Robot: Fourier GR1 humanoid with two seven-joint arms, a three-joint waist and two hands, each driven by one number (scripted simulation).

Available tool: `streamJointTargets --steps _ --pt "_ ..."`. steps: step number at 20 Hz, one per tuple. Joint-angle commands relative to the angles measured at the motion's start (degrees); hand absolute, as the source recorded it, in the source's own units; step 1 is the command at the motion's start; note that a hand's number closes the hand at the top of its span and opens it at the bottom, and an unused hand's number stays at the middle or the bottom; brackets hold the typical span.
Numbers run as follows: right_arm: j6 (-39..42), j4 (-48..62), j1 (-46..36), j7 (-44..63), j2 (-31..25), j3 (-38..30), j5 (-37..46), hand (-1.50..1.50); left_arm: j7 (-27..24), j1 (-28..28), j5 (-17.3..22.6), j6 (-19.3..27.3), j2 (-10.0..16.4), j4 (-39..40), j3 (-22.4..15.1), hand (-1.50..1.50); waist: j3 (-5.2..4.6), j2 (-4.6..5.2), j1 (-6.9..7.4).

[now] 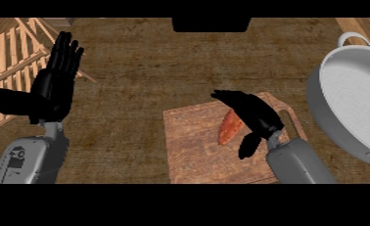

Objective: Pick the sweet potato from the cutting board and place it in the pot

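Your R hand (pixel 253 112) hovers over the sweet potato (pixel 230 127), which lies on the cutting board (pixel 192 144) at the near centre of the bench (pixel 145 73). Fingers and thumb are spread, not closed on it yet. Go lower, wrap it mid-length, lift clear, then swing right to the pot (pixel 319 98). L hand (pixel 56 80) rests open at left.

counter (pixel 289 73) bare between cutting board (pixel 192 151) and pot (pixel 315 98); pot's wall rises at right
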Motion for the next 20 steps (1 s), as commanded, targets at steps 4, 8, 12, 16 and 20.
streamJointTargets --steps 4,8,12,16,20 --pt "-7.13 5.75 0.19 -9.81 3.33 4.05 5.22 1.5 1.63 -2.17 -0.14 -0.44 -0.26 0.36 0.67 0.0 0.53 0.45 0.1" --pt "-5.76 7.66 -3.68 -10.21 3.85 1.51 6.16 1.5 -0.2 -2.52 -0.82 -0.78 -0.36 2.74 1.88 0.0 0.51 0.48 0.13" --pt "-6.81 5.14 -1.69 -6.65 6.83 2.69 8.52 1.5 -1.99 1.89 -2.96 0.47 -3.18 -0.01 -0.76 0.0 0.51 0.38 0.13" --pt "-10.25 -7.69 7.62 -3.8 4.14 6.93 14.46 1.5 1.36 -0.06 0.74 -2.84 0.87 0.53 3.6 0.0 0.49 0.18 -0.56" --pt "-7.18 -20.46 18.34 -2.17 4.3 23.56 22.14 1.5 -0.65 3.01 -1.25 -1.9 0.2 0.41 2.4 0.0 0.36 -0.79 -2.31"
